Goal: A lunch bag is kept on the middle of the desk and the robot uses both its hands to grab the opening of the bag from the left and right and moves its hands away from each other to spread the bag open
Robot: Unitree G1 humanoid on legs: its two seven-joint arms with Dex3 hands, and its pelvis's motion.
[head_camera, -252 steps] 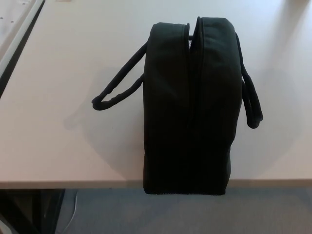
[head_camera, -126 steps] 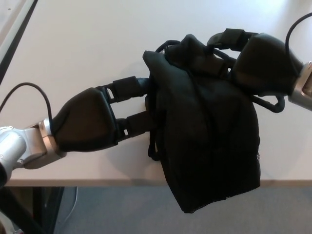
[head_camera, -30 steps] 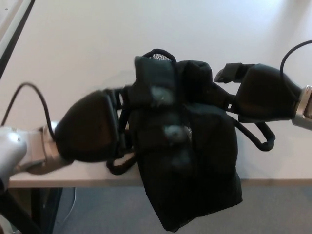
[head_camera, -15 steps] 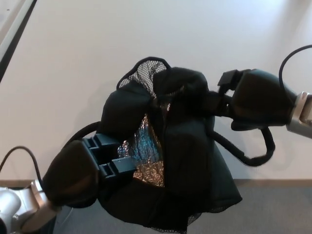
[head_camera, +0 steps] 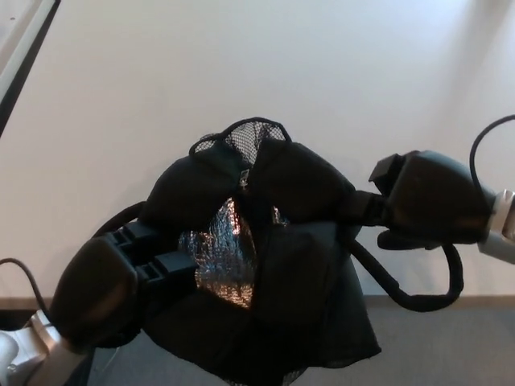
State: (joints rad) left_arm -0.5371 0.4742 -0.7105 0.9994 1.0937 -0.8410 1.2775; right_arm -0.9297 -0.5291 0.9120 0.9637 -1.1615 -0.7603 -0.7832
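Since half a second ago, lunch bag (head_camera: 265,265) slid nearer, overhanging tabletop (head_camera: 121,96) edge. Left hand (head_camera: 109,285) and right hand (head_camera: 426,201) fingers grip its opening; further pulling could drag it off.

You've got a pale beige desk (head_camera: 161,80) filling most of the view, grey floor (head_camera: 451,346) past its near edge, white panel (head_camera: 12,32) top left corner.
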